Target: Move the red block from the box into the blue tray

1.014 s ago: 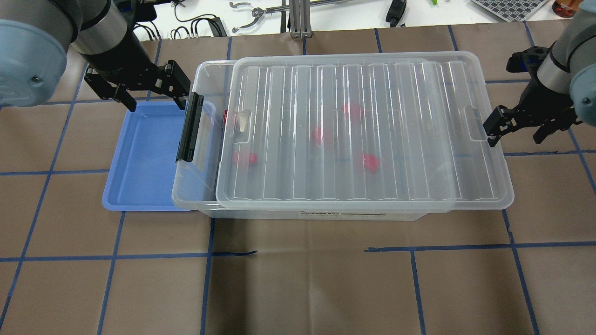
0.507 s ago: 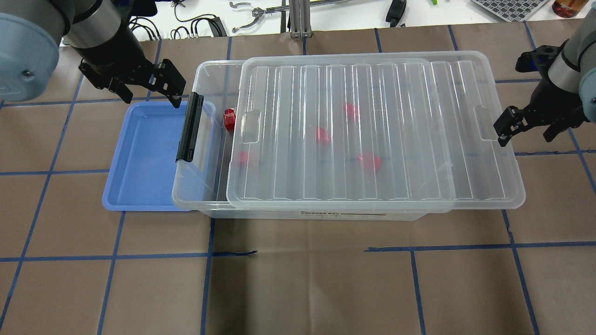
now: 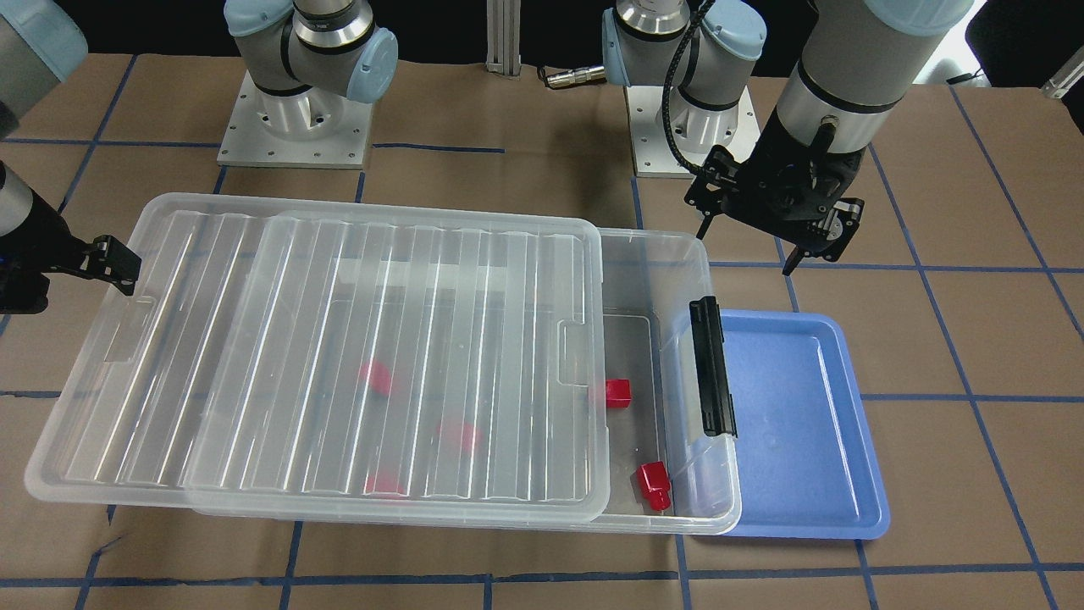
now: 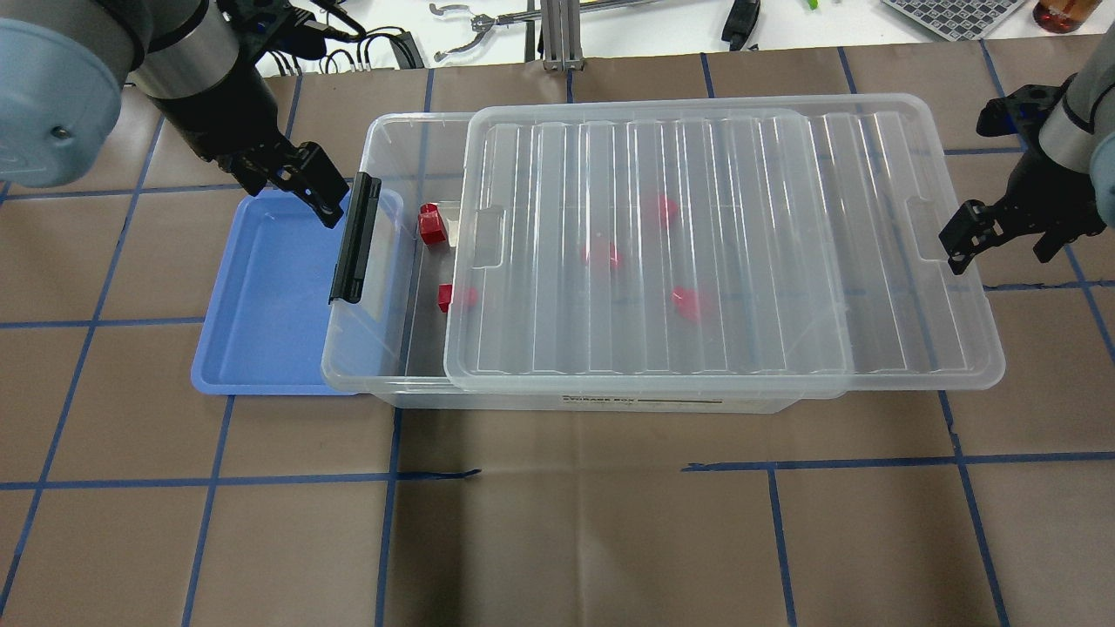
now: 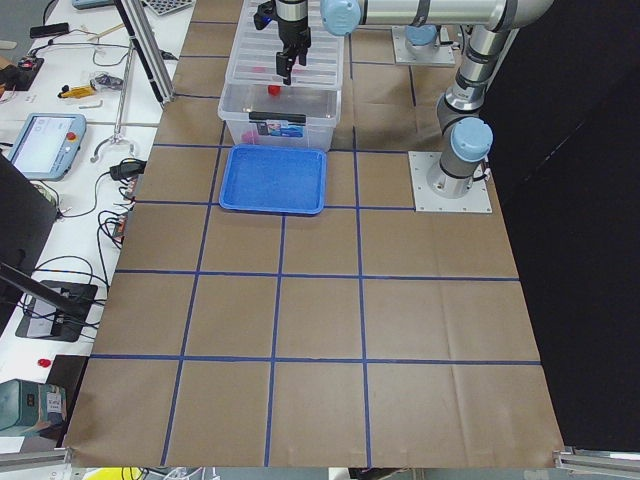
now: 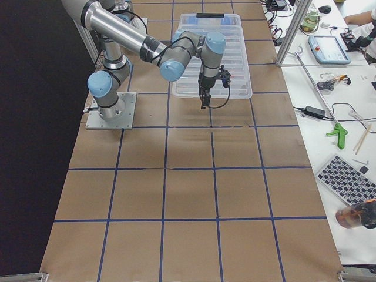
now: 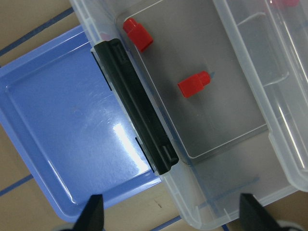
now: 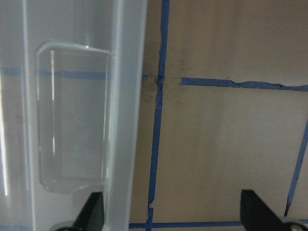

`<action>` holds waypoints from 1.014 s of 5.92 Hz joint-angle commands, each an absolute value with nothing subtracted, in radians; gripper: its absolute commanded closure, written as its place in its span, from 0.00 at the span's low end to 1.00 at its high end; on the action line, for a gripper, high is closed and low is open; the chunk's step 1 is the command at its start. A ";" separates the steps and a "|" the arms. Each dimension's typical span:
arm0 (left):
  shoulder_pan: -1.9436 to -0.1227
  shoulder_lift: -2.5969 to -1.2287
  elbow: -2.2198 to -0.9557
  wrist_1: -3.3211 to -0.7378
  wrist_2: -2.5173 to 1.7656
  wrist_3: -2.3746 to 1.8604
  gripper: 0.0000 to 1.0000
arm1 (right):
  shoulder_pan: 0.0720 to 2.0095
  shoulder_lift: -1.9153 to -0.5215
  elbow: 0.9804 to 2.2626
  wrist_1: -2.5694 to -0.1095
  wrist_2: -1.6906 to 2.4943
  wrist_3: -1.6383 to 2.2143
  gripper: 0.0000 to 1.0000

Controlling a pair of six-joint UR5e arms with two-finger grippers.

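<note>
The clear box sits mid-table, its black latch bar on the left end. Its ribbed lid lies shifted right, overhanging the right end. One red block lies uncovered in the box and a second half uncovered; both show in the left wrist view. Others blur under the lid. The blue tray is empty, partly under the box's left end. My left gripper is open above the tray's far edge. My right gripper is open, straddling the lid's right rim.
Brown paper with blue tape lines covers the table. A white bench behind it holds cables and tools. The two arm bases stand at the robot's side of the table.
The lid has slid to the right along with my right gripper, uncovering one red block fully and another partly. My left gripper has turned and stays by the latch bar.
</note>
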State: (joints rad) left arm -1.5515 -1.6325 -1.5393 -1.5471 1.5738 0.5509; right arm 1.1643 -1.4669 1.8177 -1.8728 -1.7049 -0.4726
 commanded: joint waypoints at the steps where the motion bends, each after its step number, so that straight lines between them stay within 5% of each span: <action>1: -1.565 -1.654 -1.549 -1.546 1.577 0.707 0.01 | 1.140 -1.460 1.816 -1.882 -1.706 -0.508 0.00; 6: -1.580 -1.716 -1.568 -1.412 1.569 1.315 0.02 | 1.071 -1.460 1.815 -1.907 -1.721 -0.590 0.00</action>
